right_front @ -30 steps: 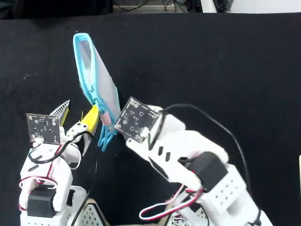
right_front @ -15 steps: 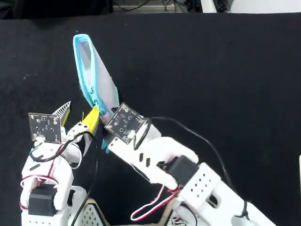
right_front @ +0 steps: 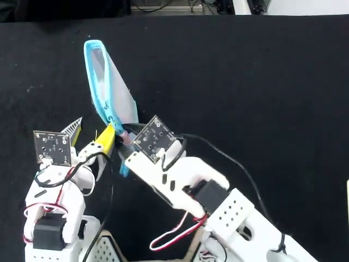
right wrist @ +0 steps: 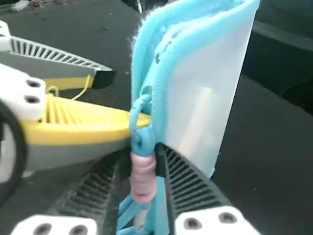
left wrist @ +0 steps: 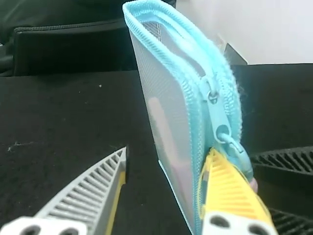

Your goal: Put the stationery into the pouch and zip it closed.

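The pouch (right_front: 112,93), clear mesh with light blue trim, is held upright above the left of the black table. A pale pink item (left wrist: 161,127) shows faintly through its side. My right gripper (right_front: 128,136) is at the pouch's near end. In the right wrist view its black fingers (right wrist: 190,191) are shut on the pink bead of the zipper pull (right wrist: 143,176). My left gripper (right_front: 94,126) is open beside that same end. Its yellow finger (left wrist: 230,196) touches the zipper edge below the slider (left wrist: 222,134), and its grey finger (left wrist: 88,196) stands apart from the pouch (left wrist: 166,98).
Black cloth (right_front: 245,82) covers the table, with free room to the right and behind the pouch. The table's back edge (right_front: 180,15) borders cables and clutter. Both arm bases crowd the front edge.
My right arm has swung left and its wrist has turned, bringing the black fingers onto the zipper pull at the pouch's near end. The left arm and the pouch have stayed in place.
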Motion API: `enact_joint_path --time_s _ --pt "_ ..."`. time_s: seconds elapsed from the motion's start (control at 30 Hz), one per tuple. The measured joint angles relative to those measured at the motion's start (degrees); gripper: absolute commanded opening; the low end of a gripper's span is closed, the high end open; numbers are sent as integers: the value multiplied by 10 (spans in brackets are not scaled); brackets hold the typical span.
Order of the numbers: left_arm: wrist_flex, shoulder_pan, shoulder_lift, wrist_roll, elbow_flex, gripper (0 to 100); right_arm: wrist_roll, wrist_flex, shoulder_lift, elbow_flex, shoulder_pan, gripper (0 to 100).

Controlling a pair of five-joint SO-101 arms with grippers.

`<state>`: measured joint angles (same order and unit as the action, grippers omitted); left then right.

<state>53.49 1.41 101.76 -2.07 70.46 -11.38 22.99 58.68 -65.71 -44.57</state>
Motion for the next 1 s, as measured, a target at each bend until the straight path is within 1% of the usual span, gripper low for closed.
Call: enact_joint_path --time_s 0.1,0.27,0.33,0.47,0.57,0.63,0.77,0.87,0.93,1.0 --pt "0 -1 0 0 0 253 -28 46 3 19 11 10" --pt "0 -1 0 0 0 253 -40 171 25 103 16 11" --pt "0 -1 0 0 0 253 -57 205 27 134 16 11" --pt "2 -1 0 0 0 254 -69 218 29 157 19 11" --pt "28 -10 0 0 0 254 -74 218 29 161 19 11" --pt "57 -30 -4 -1 -5 253 -74 218 29 161 21 11" --pt "98 -98 7 -1 -41 253 -74 218 29 169 23 11" --pt "96 -124 7 -1 -46 253 -74 221 29 171 23 11" --pt "73 -123 7 -1 -46 253 -74 223 29 171 24 11" --pt "42 -107 7 -1 -31 253 -74 223 30 171 25 11"
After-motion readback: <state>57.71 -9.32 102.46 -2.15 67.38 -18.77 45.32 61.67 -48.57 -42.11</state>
